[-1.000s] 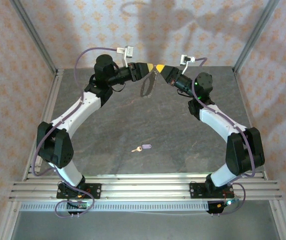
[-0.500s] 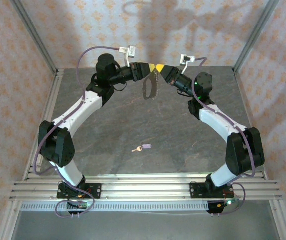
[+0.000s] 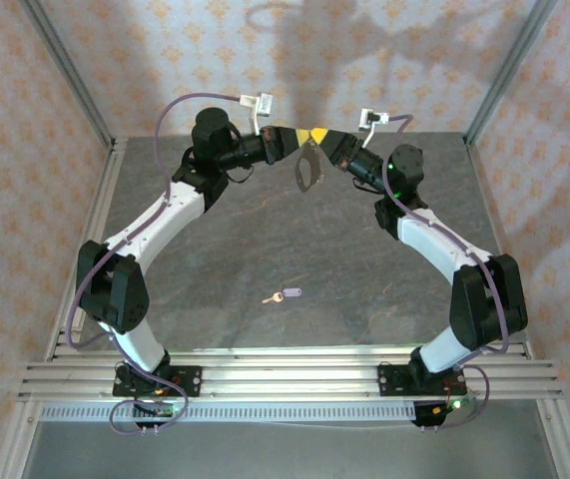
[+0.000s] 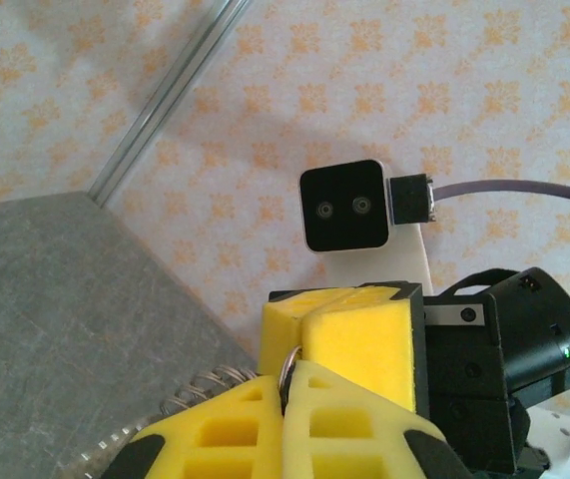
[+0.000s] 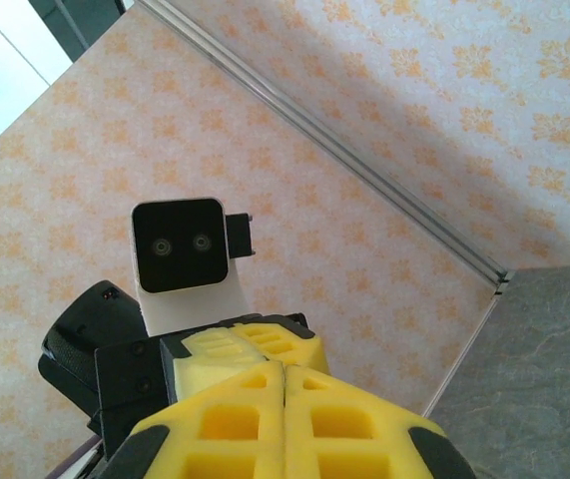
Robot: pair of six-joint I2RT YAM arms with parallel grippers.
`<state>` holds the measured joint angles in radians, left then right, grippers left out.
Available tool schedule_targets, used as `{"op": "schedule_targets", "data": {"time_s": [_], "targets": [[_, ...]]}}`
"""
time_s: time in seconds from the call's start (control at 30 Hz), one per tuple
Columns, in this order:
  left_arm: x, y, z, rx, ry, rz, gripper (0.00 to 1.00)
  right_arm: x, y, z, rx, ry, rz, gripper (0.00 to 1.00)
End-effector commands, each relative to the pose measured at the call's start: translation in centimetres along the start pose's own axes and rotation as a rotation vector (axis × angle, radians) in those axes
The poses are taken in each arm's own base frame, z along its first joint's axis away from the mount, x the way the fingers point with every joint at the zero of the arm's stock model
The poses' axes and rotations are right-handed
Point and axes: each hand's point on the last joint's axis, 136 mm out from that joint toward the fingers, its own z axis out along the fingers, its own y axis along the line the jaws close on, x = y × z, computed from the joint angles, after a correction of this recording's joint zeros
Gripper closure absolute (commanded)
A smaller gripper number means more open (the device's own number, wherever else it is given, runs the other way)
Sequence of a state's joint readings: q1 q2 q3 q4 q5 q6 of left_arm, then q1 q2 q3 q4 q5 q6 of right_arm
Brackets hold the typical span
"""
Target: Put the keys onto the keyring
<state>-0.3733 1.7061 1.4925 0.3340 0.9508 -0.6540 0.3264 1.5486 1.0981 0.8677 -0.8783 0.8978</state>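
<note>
The keyring (image 3: 307,170) hangs above the far middle of the table, a thin oval below the two meeting yellow gripper tips. My left gripper (image 3: 299,133) is shut on its top; in the left wrist view the thin ring wire (image 4: 286,367) sits pinched between my left gripper's (image 4: 286,387) pads, with the coiled fringe (image 4: 200,387) trailing off left. My right gripper (image 3: 320,137) is shut too, tip to tip with the left, and the wire runs up into its seam (image 4: 302,321). The tiny lilac-headed key (image 3: 286,294) lies alone on the table near the front.
The grey stone-look table (image 3: 235,249) is boxed in by patterned walls and metal corner posts (image 3: 65,70). Both arms arch up from the rail (image 3: 285,377) at the near edge. The other arm's wrist camera (image 4: 342,208) faces each gripper closely.
My left gripper slid right to meet the right gripper and shut on the top of the keyring. The hanging ring swung slightly right and turned. The key stayed put.
</note>
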Motion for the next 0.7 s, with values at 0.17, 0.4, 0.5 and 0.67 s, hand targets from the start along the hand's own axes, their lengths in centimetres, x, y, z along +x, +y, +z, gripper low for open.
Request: {"op": "schedule_targets", "data": {"time_s": [0.17, 0.4, 0.5, 0.67], "targets": [[-0.5, -1.8, 0.1, 0.028, 0.023, 0.093, 1.00, -1.9, 1.3, -0.8, 0.080, -0.036, -0.082, 0.70], [0.0, -1.7, -0.1, 0.004, 0.068, 0.169, 1.00, -3.5, -0.5, -3.6, 0.295, -0.036, -0.158, 0.11], [-0.1, -1.8, -0.1, 0.015, 0.077, 0.194, 1.00, -4.4, -1.4, -4.8, 0.409, -0.076, -0.170, 0.00], [-0.4, -2.4, -0.1, 0.043, 0.105, 0.230, 1.00, -4.7, -2.0, -5.7, 0.458, -0.086, -0.176, 0.00]]}}
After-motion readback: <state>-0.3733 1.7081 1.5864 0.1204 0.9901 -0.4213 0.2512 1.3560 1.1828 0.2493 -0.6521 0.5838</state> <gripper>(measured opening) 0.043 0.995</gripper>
